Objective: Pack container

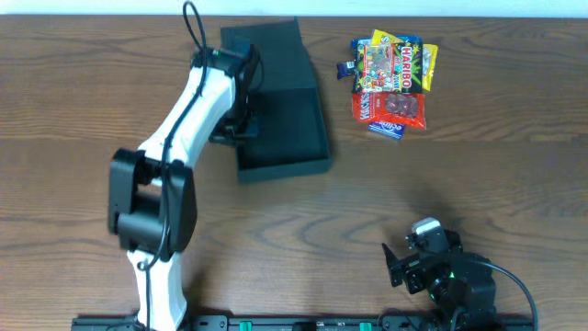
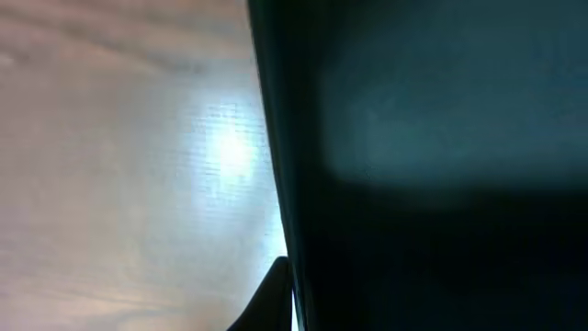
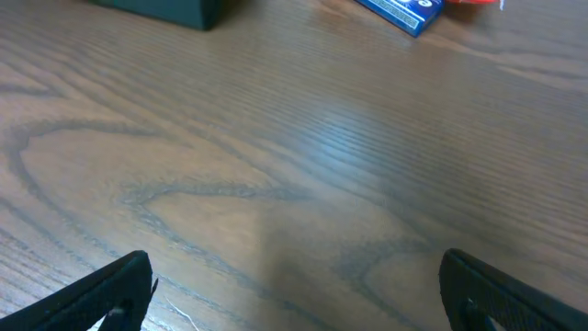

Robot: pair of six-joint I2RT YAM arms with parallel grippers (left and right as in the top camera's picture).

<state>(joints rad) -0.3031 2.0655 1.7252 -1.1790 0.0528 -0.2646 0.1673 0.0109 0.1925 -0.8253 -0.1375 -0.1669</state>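
Container [image 1: 294, 119] of matte dark grey-green square cardboard is set far-centre on the wooden table [image 1: 441, 184]. The left gripper [image 1: 237, 131] is pressed together at its left wall, and the right gripper [image 1: 397, 267] is spread wide, near right.

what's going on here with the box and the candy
The left gripper is shut at the left wall of the open container, apparently pinching it to move it. The container looks empty so far. The candy packets lie in a pile on the table to its right, untouched. The right gripper is wide open near the table's front edge, away from everything, so packing hasn't begun.
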